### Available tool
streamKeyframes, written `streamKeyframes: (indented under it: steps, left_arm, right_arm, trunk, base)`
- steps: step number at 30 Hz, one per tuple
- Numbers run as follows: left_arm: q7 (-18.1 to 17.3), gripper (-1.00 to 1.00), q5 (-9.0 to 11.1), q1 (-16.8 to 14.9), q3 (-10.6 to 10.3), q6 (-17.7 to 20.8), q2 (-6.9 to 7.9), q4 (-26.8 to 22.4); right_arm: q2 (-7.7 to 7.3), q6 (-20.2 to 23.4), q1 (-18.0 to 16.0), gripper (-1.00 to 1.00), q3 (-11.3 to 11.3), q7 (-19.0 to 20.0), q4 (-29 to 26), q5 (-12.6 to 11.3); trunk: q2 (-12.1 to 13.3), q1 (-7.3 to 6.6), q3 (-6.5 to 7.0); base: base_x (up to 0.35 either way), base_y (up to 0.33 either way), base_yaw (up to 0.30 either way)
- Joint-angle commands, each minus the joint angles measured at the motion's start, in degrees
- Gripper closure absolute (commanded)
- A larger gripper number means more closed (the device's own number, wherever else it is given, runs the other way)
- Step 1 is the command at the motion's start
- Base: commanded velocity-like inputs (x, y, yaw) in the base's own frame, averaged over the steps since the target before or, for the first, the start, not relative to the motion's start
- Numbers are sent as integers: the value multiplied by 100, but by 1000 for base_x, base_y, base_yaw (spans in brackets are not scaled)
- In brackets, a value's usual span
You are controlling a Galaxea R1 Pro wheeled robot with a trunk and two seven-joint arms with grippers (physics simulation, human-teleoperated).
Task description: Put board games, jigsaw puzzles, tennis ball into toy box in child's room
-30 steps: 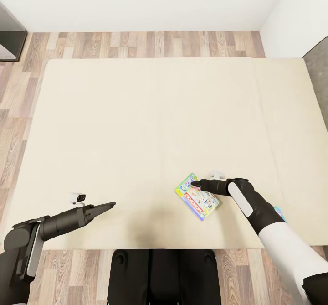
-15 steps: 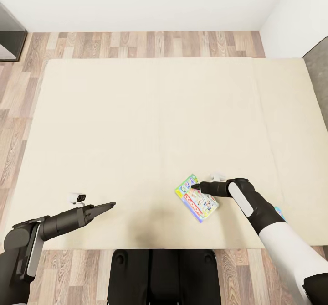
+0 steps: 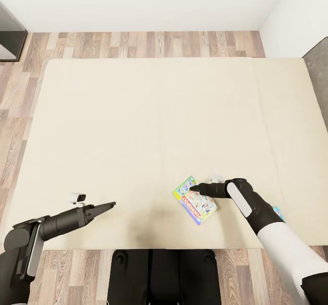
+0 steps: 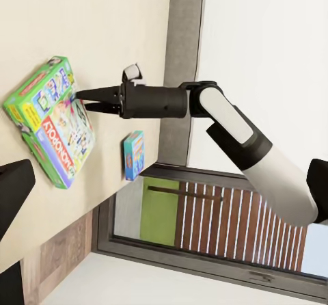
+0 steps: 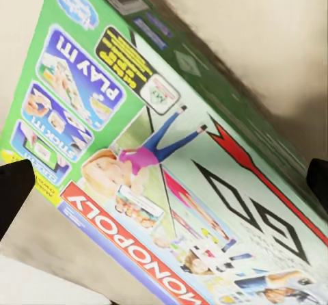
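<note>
While the right gripper (image 3: 195,188) hovers spread over the green-edged board game (image 3: 195,200) (on the bed (image 3: 136,127)), the left gripper (image 3: 111,204) is spread open too.

We list: beige bed (image 3: 136,127); on it, green-edged board game (image 3: 194,200) and small blue board game (image 4: 134,154) near one edge.

My head camera looks almost straight down from high above the bed (image 3: 150,127), taking in the whole mattress with both arms reaching in from the near edge. My left wrist camera looks from some way off, low across the mattress, toward the right gripper (image 4: 85,99) and the green board game (image 4: 49,122). My right wrist camera sits very close above that same green board game (image 5: 171,161), which all three views share.
</note>
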Motion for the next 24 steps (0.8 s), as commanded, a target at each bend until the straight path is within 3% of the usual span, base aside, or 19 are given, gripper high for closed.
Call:
streamKeyframes:
  steps: [1, 10, 24]
  left_arm:
    - [-23, -100, -2, -1, 1, 61, 1, -2]
    - [-24, -100, -2, -2, 1, 61, 1, -2]
    - [-29, -100, -2, 3, 1, 52, 1, -2]
  right_arm:
    - [1, 15, -3, -100, 10, 43, 2, 46]
    - [42, 9, -3, -100, -7, 54, 495, 49]
    - [23, 15, -3, -100, 11, 50, 625, 54]
  trunk:
    - [-9, 3, -6]
    - [-9, 3, -6]
    - [-9, 3, -6]
  base:
    - [0, 0, 0]
    - [0, 0, 0]
    - [0, 0, 0]
